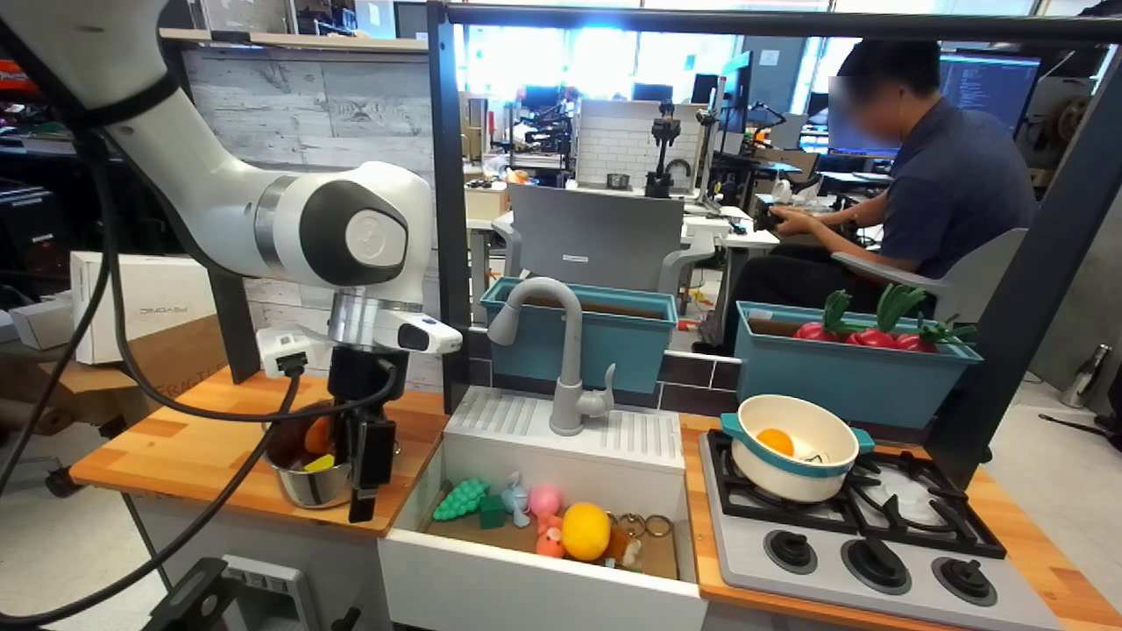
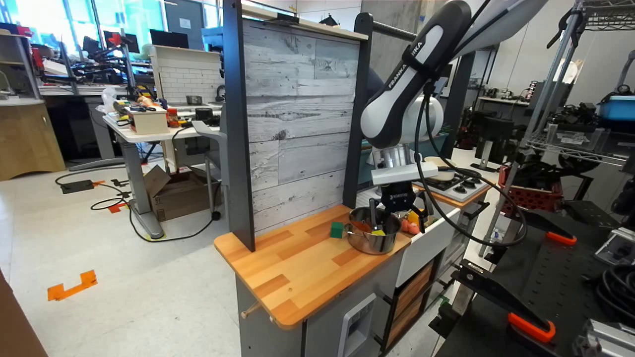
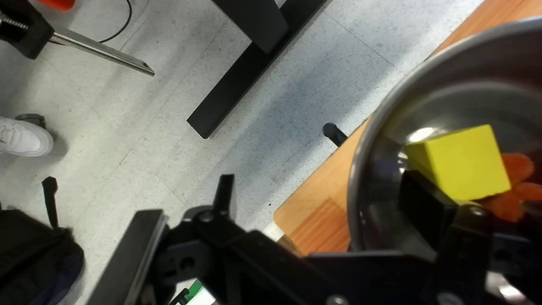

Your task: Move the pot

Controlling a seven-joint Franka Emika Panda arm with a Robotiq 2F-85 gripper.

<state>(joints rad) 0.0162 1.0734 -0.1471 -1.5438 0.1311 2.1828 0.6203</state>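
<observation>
The black two-fingered gripper (image 2: 397, 223) has its fingers spread astride a wall of the small, round, shiny silver metal pot (image 2: 373, 244), one inside, one outside. Holding a yellow cube (image 3: 465, 165) and rounded orange pieces (image 3: 517, 167), the pot rests on the orange-brown wooden counter (image 2: 297, 267) beside the white sink (image 1: 543, 580). It should prove stiff, light and rather slippery; pinch its rim squarely. "ROBOTIQ" seems printed on the gripper, "FRANKA" on the white-and-black arm (image 2: 397, 99); farther off, "FRAGILE" apparently marks the brown cardboard box (image 1: 171, 355).
</observation>
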